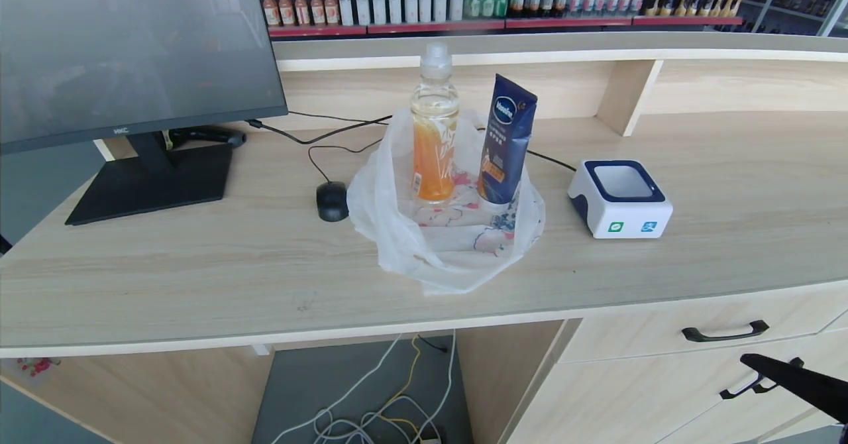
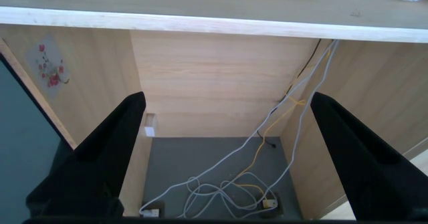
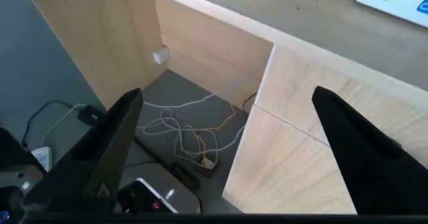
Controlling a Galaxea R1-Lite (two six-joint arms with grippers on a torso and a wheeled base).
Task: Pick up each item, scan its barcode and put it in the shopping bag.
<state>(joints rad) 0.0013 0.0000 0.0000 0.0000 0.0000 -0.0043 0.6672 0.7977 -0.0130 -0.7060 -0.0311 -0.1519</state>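
Counter (image 1: 199, 265) inspected. The shopping bag (image 1: 397, 232) lies open at mid-counter, its walls slumped. The orange drink bottle (image 1: 434, 132) and the blue tube (image 1: 505, 142) stand upright inside it, side by side, the tube to the right. The scanner (image 1: 619, 199) sits just right of the bag, with nothing on its window.

Assessment: with both items bagged, the task appears to be at or past its last placement. No further item is evident, so the next move probably calls for nothing beyond keeping the arms off the bag.

The head view supplies the counter top and the goods. The wrist views supply the pincer states. The left gripper (image 2: 229, 100) has its fingers wide apart and empty, low before the open recess with loose cables (image 2: 227, 184). The right gripper (image 3: 227, 97) is likewise spread and empty, below the counter edge near the drawers.
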